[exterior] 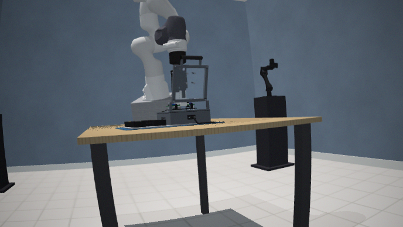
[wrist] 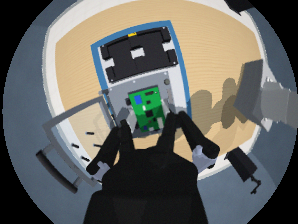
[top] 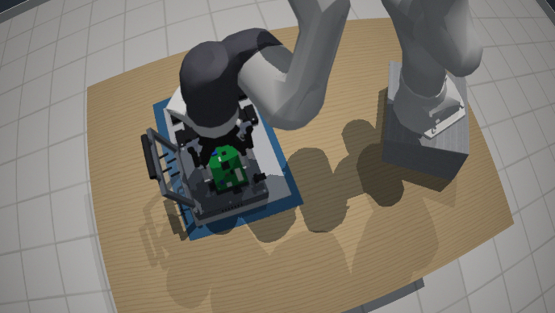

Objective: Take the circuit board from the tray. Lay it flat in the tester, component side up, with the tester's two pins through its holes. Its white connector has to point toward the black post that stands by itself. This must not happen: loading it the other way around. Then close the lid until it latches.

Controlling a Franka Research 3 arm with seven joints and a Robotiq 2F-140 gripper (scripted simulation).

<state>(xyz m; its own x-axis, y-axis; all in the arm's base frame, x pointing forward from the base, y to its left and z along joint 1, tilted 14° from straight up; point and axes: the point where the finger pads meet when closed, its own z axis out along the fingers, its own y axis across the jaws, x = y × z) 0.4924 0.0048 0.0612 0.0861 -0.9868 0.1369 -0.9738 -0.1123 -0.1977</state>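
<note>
On the worktop (top: pixel 129 89) (exterior: pixel 249 124) (wrist: pixel 75 60) lay a mat (top: pixel 297 198) (wrist: pixel 183 75), with the tray (exterior: pixel 144 123) (wrist: pixel 155 50) and tester (top: pixel 252 198) (exterior: pixel 176 117) (wrist: pixel 120 82) next to each other on it. The circuit board (top: pixel 230 169) (wrist: pixel 150 102) was over the tester's bed; the lid (top: pixel 179 198) (exterior: pixel 190 100) (wrist: pixel 75 110) stood open.

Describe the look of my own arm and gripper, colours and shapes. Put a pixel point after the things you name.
The arm (top: pixel 312 77) (exterior: pixel 146 50) is pale grey-white with rounded, faceted segments and a dark purplish-grey section near the wrist. The gripper (wrist: pixel 148 111) is black, its two-finger linkage showing light grey-blue parts beside each finger.
</note>
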